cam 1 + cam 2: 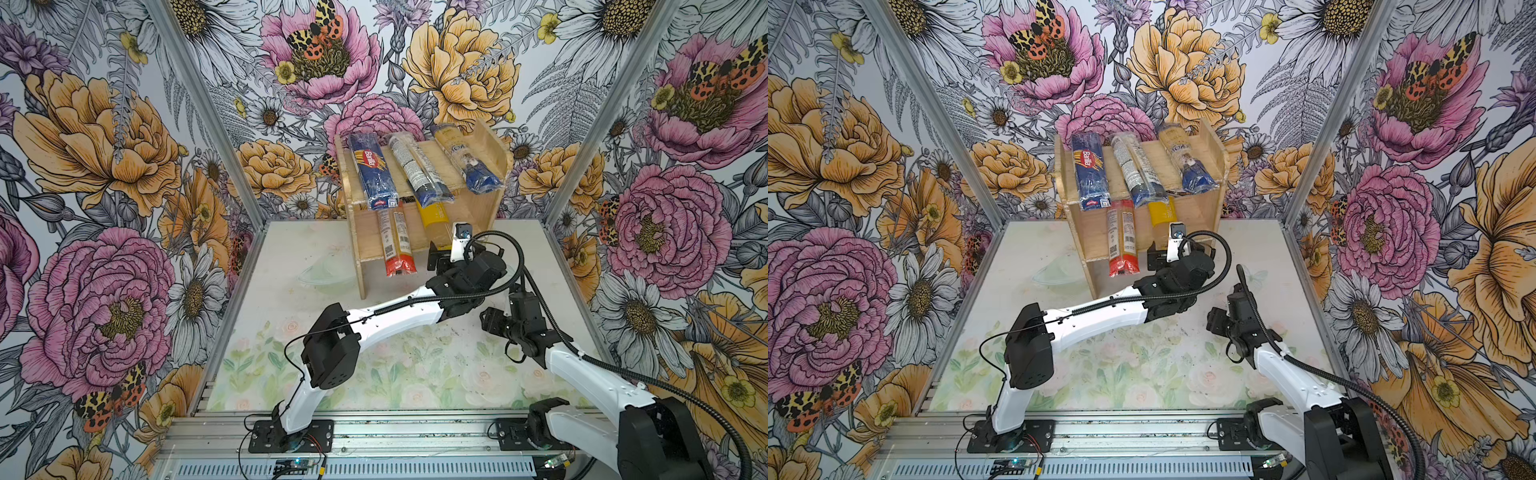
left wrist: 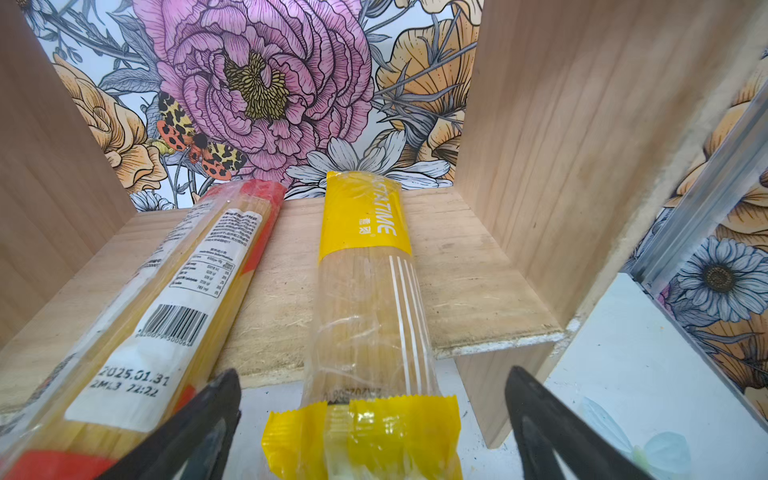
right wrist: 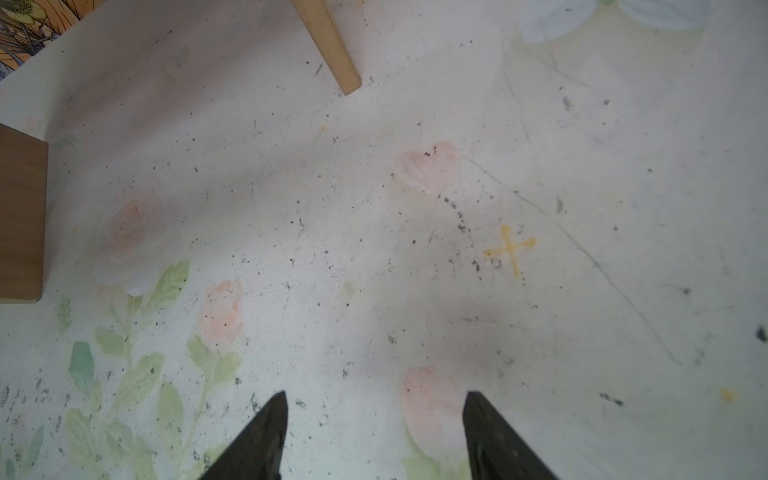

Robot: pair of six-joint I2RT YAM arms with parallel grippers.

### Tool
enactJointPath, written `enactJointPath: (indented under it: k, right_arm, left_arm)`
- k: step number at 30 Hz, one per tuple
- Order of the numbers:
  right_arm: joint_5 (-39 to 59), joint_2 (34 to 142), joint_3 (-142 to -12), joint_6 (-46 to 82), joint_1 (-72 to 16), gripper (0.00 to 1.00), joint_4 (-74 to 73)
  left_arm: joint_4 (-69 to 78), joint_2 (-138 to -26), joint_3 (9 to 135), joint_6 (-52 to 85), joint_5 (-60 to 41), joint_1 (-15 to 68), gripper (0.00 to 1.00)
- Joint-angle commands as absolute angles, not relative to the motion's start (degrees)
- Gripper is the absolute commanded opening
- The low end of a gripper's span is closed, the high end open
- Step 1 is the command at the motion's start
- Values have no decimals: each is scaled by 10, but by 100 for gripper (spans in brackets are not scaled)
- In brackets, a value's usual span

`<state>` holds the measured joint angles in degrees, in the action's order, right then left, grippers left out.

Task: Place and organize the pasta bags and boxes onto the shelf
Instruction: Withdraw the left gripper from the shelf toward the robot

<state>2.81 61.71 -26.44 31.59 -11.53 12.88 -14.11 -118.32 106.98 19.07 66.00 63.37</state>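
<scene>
Left gripper (image 2: 372,374), jaws spread wide, sits at the front of the shelf (image 1: 358,257). One finger (image 2: 212,411) stands on either side of the near end of the yellow-ended pack (image 2: 365,291) without pinching it. That pack lies on the shelf's lower tier, its crimped yellow end overhanging the front edge. The red-ended pack (image 2: 174,316) lies beside it on the same board and also pokes out past the edge.

On the shelf's upper tier, in both top views, three more packs lie side by side and reach out over the front. The dark blue Barilla pack (image 1: 372,170) is by one side panel. The clear/blue pack with the white label (image 1: 417,170) lies at a slant in the middle. The yellow-and-blue pack (image 1: 469,166) is by the opposite panel.

Right gripper (image 3: 375,395) hangs in front of the shelf over the bare flower-printed table (image 1: 291,257), jaws partly apart with nothing between them. Wooden ends of the shelf show at the edge of its wrist view.
</scene>
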Motion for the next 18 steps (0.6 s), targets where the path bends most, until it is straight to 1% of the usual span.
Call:
enactJointPath:
  k: [1,9,18]
  right_arm:
    - [22,604,-263,306,-109,69,125]
    - [27,599,-264,308,-109,69,125]
    - [41,585,-266,301,-110,69,127]
  left_arm:
    - [-133,-1153,1056,178,675,641,99]
    - [-133,-1123,1025,175,682,660,99]
    - [-133,-1060,944,182,682,683,99]
